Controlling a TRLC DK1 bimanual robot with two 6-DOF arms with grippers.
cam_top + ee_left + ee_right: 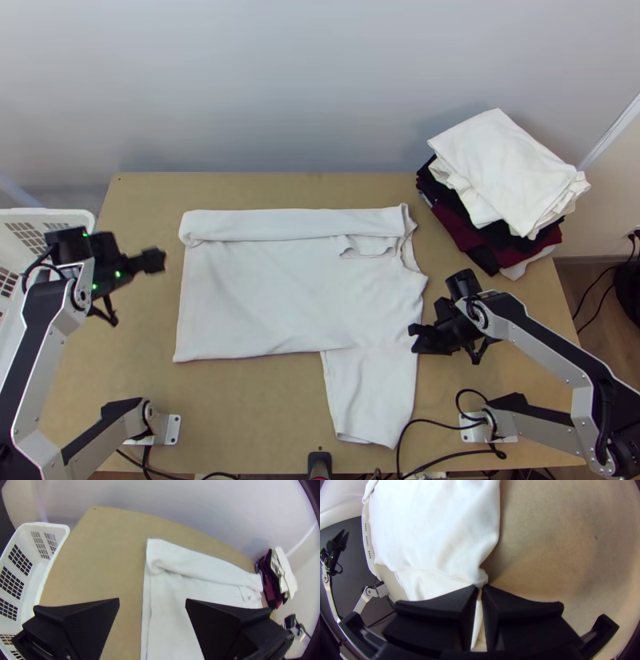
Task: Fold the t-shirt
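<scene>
T-shirt: the white t-shirt (256, 296) lies across the middle of my light wooden surface (240, 416), its main part spread flat
Far side: a long folded band (296, 225) runs left to right along the shirt's far edge, lying over the spread cloth
Near right: from the shirt's right end a narrower white part (372, 392) stretches toward the near edge of the surface
Left gripper: I have my left gripper (162, 260) over the surface, just left of the shirt's far-left corner; its fingers stand wide apart and hold nothing
Right gripper: my right gripper (414, 338) is at the shirt's right edge, about where the narrower part begins; its fingertips are closed together on a small pinch of that edge
Stack: folded clothes (504, 168) sit at the far right, white on top, black and dark red beneath
Basket: a white plastic basket (48, 214) stands at the left side of the surface, its walls full of small openings
</scene>
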